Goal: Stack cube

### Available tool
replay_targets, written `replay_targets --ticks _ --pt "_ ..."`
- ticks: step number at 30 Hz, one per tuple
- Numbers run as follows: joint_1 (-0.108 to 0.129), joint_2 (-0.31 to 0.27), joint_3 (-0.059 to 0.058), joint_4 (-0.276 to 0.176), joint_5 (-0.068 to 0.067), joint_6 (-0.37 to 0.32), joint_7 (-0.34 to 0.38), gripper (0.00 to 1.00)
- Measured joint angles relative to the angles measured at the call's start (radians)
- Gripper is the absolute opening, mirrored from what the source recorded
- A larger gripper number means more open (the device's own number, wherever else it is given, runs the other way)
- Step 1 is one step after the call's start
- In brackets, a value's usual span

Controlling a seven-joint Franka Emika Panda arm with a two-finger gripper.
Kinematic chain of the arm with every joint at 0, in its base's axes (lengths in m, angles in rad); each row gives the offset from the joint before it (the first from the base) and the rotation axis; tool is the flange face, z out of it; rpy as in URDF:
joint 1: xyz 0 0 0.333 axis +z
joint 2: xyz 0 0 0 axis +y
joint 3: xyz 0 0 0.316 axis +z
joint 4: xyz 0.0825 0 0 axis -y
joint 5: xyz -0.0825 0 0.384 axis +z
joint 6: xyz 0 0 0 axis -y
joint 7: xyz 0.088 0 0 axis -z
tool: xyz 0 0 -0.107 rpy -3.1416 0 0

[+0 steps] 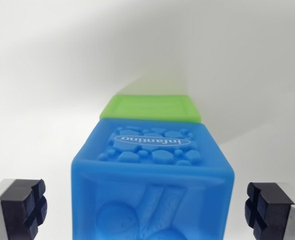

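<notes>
A blue soft cube (152,175) with raised bubbles and the word "infantino" on one side fills the lower middle of the wrist view. Just beneath it lies a green cube (151,108), only one side face showing. My gripper (147,209) is open: one black ridged fingertip (27,202) stands at the wrist view's left of the blue cube, the other fingertip (265,205) at its right. Both pads are apart from the cube's sides, with a gap on each side. The lower part of the blue cube is cut off by the frame.
A plain white surface (47,90) surrounds the cubes, with soft shadows beyond the green cube.
</notes>
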Motion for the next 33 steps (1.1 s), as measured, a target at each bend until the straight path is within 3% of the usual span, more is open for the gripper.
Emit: replay_targets --ticks 20,33 --pt "0.000 -0.122 0.000 -0.005 0.000 -0.116 0.000 1.00" --pt "0.000 -0.205 0.000 0.020 0.000 -0.224 0.000 1.00"
